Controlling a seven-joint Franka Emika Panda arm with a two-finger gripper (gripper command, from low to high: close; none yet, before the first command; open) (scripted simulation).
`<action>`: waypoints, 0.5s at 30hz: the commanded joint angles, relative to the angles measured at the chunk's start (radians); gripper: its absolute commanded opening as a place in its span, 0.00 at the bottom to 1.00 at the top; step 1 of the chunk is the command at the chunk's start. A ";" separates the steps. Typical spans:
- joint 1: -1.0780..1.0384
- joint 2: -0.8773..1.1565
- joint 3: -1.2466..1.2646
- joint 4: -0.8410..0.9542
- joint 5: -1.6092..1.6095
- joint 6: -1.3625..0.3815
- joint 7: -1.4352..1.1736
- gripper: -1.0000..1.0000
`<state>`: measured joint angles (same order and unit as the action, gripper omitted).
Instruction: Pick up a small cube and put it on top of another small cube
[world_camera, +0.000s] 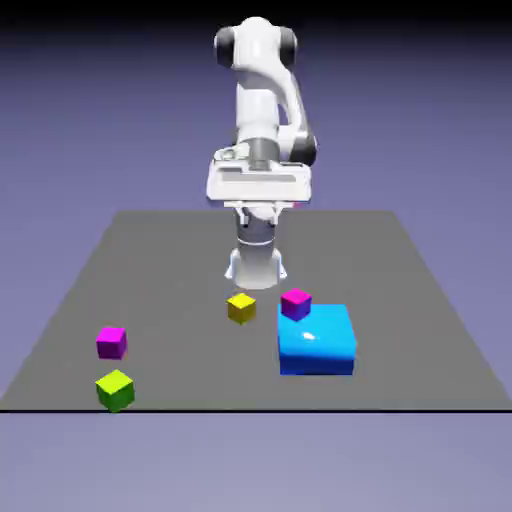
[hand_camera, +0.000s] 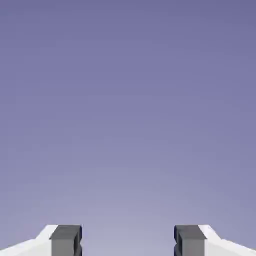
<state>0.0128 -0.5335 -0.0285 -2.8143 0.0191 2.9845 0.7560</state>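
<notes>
The small yellow cube (world_camera: 241, 308) rests on the grey table (world_camera: 160, 260) near its middle. One magenta cube (world_camera: 295, 303) sits just to the exterior view's right of it, on top of the far left corner of the blue block. A second magenta cube (world_camera: 111, 342) lies toward the exterior view's left front. The arm's white hand (world_camera: 258, 185) hangs high above the table, well behind and above the yellow cube. In the hand view my gripper (hand_camera: 127, 242) is open, with only the plain backdrop between its grey fingertips (hand_camera: 66, 241); no cube shows there.
A large blue block (world_camera: 317, 340) stands to the exterior view's right of the yellow cube. A lime-green small cube (world_camera: 115, 389) sits near the table's front edge, just in front of the left magenta cube.
</notes>
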 joint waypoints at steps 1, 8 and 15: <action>0.001 0.030 -0.024 -0.004 0.016 -0.044 0.012 0.50; 0.006 0.242 -0.189 -0.029 0.127 -0.348 0.099 0.50; 0.010 0.453 -0.355 -0.054 0.238 -0.652 0.186 0.50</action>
<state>0.0237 -0.0802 -0.3831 -2.8684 0.2567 2.3322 0.9424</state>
